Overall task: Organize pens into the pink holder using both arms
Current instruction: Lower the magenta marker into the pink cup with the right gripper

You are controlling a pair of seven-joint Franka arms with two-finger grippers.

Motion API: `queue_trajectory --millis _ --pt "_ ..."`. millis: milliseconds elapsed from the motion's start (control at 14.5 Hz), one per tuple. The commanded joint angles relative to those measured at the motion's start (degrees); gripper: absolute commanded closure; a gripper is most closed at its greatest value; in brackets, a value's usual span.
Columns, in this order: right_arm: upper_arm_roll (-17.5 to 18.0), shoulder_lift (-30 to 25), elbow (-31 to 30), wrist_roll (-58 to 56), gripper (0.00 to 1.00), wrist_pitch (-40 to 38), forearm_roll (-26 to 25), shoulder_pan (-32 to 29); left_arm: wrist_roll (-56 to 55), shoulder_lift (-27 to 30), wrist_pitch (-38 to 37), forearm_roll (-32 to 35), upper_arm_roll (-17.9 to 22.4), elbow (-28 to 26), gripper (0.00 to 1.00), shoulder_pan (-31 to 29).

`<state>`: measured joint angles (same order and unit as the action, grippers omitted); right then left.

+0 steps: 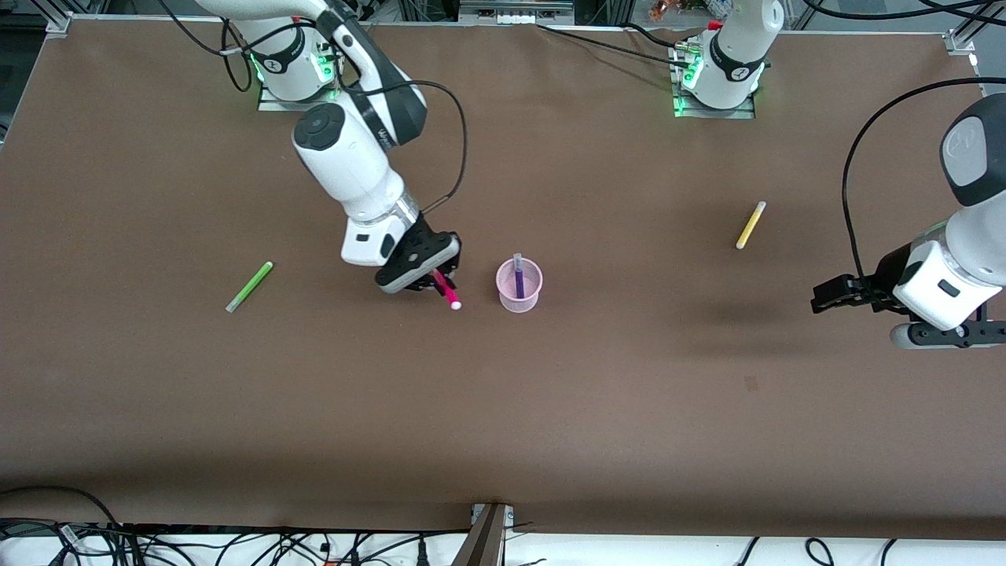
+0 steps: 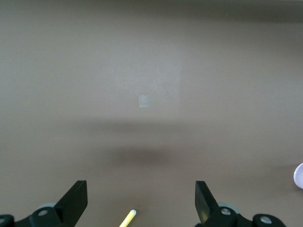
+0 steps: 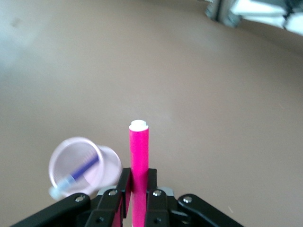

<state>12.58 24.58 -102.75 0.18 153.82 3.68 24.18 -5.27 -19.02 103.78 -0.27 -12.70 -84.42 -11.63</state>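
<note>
The pink holder (image 1: 519, 286) stands mid-table with the dark purple pen (image 1: 519, 277) upright in it; both show in the right wrist view, holder (image 3: 85, 163), pen (image 3: 78, 172). My right gripper (image 1: 440, 284) is shut on the magenta pen (image 1: 447, 292), beside the holder toward the right arm's end, with the pale cap sticking out (image 3: 139, 146). The lime green pen (image 1: 250, 286) lies on the table toward the right arm's end. The yellow pen (image 1: 750, 225) lies toward the left arm's end; its tip shows in the left wrist view (image 2: 128, 218). My left gripper (image 1: 939, 335) is open, raised above the table.
The brown table (image 1: 629, 377) carries a small pale mark (image 1: 752, 383), also in the left wrist view (image 2: 144, 100). A metal bracket (image 1: 489, 534) stands at the table's near edge. Cables run along that edge.
</note>
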Motion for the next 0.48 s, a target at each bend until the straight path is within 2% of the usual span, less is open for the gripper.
queue_trajectory --millis 0,207,413 --pt "-0.5 8.4 10.1 -0.3 1.00 1.7 0.2 3.1 1.2 0.8 0.8 -2.4 -0.1 -0.8 0.00 -1.9" --pt "-0.9 13.7 16.7 0.0 1.00 3.2 0.0 5.8 2.5 0.9 0.8 -2.5 -0.1 -0.8 0.00 -2.9" --pt "-1.2 15.6 18.5 1.2 1.00 6.2 -0.1 7.7 2.9 1.1 3.6 -1.9 -0.1 -0.9 0.00 -3.5"
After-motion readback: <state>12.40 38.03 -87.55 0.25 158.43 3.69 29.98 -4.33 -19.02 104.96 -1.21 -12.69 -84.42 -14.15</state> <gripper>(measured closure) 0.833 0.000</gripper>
